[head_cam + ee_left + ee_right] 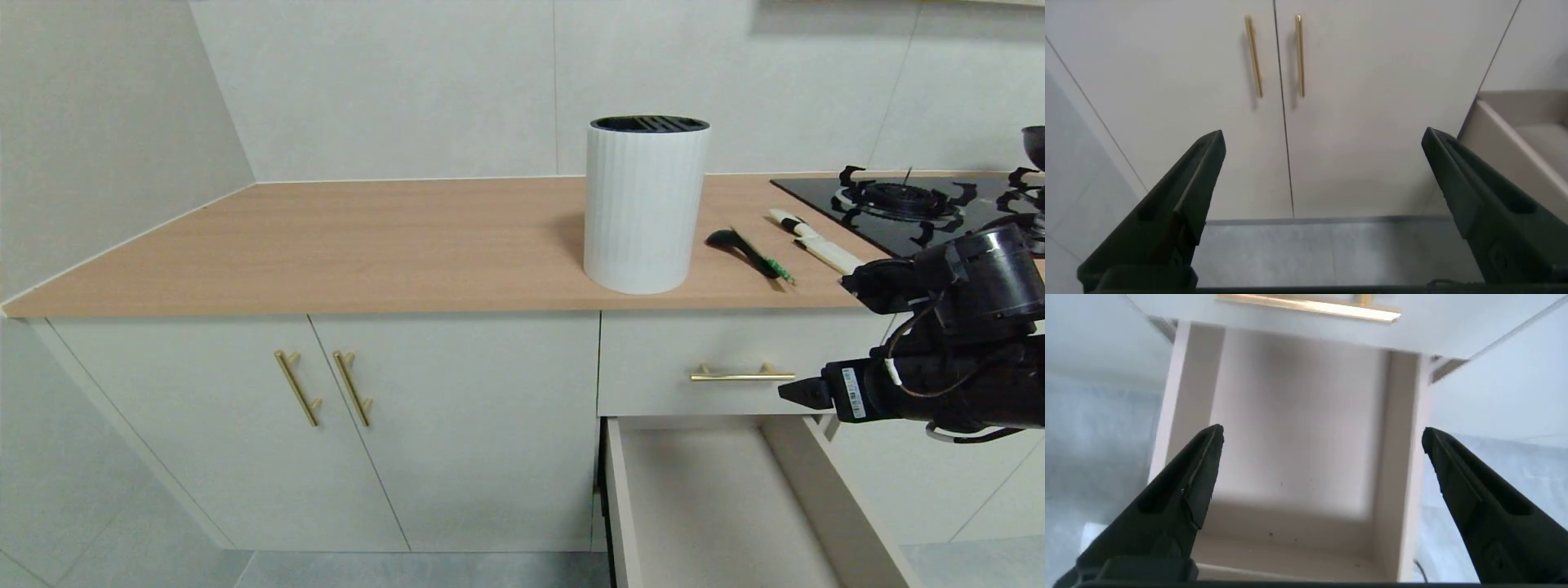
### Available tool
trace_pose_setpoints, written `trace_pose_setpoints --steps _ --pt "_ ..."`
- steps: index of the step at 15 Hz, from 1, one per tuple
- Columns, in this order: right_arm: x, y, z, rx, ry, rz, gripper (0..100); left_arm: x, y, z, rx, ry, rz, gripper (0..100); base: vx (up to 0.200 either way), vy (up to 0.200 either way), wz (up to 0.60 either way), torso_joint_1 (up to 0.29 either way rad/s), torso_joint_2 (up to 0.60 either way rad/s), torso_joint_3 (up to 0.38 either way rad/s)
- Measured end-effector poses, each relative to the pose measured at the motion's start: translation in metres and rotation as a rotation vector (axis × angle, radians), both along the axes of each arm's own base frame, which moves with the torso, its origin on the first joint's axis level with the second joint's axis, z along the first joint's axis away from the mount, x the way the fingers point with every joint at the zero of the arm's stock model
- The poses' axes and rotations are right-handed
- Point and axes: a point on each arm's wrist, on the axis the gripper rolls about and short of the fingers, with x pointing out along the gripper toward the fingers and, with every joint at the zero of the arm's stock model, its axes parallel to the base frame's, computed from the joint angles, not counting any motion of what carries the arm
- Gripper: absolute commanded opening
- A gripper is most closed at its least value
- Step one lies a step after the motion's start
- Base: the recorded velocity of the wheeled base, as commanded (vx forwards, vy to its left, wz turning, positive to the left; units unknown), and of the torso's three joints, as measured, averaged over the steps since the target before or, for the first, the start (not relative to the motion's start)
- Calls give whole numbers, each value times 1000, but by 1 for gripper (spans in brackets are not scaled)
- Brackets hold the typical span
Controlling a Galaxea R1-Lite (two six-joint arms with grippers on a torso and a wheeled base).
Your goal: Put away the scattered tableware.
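Table (367, 245): wood top along a tiled wall.

Holder (645, 208): white ribbed cylinder with a black slotted top. Upright, a little right of the table's middle, near the front edge.

Spoon (747, 251): black, with green at the handle end. Lies flat on the table at 3 o'clock from the holder, just beside it but not touching. The bowl points toward the holder and the handle runs off toward 4 o'clock.

Knife (812, 241): white, flat on the table at 3 o'clock from the spoon, near it but apart. It lies roughly parallel to the spoon.

Stove (906, 204): black glass top with burner grates, at 2 o'clock from the knife.

Drawer (702, 498): pulled out below the table, at 6 o'clock from the holder. Pale bare floor inside. A closed drawer front with a gold handle (741, 376) sits directly above it.

Cabinet doors (326, 388): closed, at 9 o'clock from the drawer, with two gold bar handles side by side.

Right claw (1321, 437): fingers spread wide, gripping nothing. It hangs over the pulled-out drawer, whose bare floor shows between the fingers.

Left claw (1323, 135): fingers also spread wide, gripping nothing. It sits low in front of the closed cabinet doors, with grey floor beneath.
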Motion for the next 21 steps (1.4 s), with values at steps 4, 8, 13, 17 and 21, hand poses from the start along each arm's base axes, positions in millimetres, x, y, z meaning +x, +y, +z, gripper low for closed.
trace_pose_setpoints --steps 4,8,13,17,21 --pt "0 0 -1 -1 2 -1 100 0 0 0 0 0 0 100 0 0 0 193 -482 -284" --pt "3 1 -2 3 -9 0 100 0 0 0 0 -2 0 100 0 0 0 188 -439 -250" --pt "9 3 -10 -15 -54 20 100 0 0 0 0 0 0 100 0 0 0 23 -47 -27" --pt "16 5 -8 7 -111 26 100 0 0 0 0 0 0 100 0 0 0 0 0 0" --pt "44 10 18 40 -216 8 100 0 0 0 0 0 0 100 0 0 0 0 0 0"
